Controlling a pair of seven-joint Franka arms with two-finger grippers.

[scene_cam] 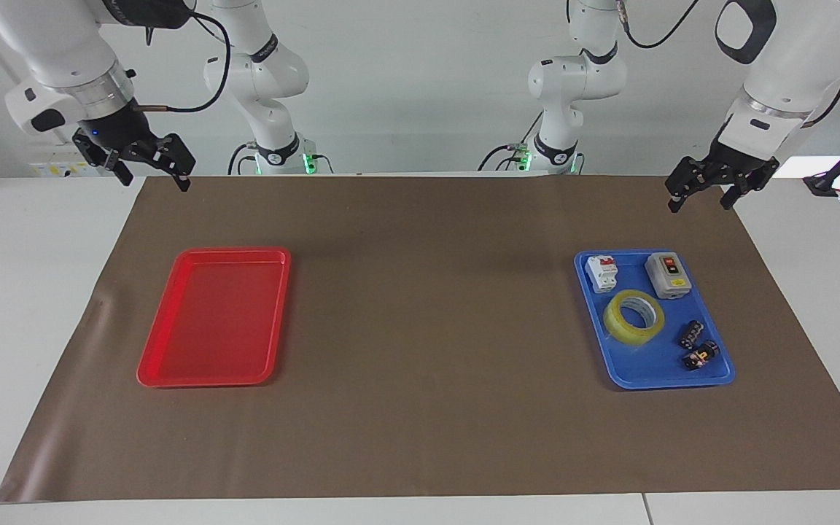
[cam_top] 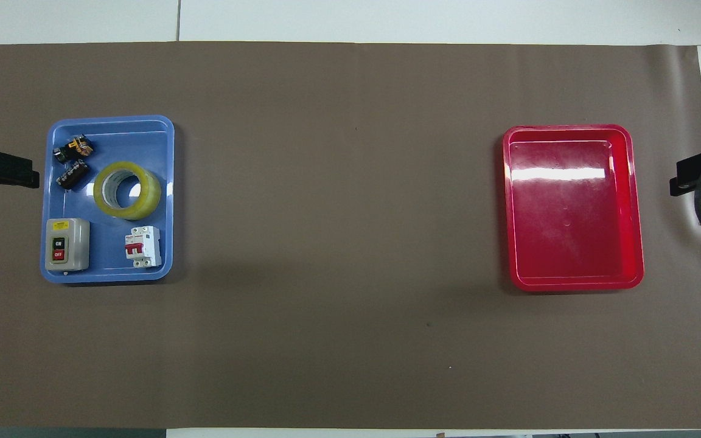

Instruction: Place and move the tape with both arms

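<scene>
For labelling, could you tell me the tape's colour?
Translucent yellow tape, pale core; overhead view.

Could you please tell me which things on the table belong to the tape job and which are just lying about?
Job: tape, left end effector, right end effector.

Lying about: blue tray, red tray, grey switch box, circuit breaker, two small black parts.

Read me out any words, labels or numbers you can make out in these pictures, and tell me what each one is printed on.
"ON": black button on the grey switch box in the blue tray.
"OFF": red button just below it on the same box.
Yellow label at the top of the switch box: too small to read.
White circuit breaker: printing too small to read.
Tape, two small black parts, red tray: no readable text.
</scene>
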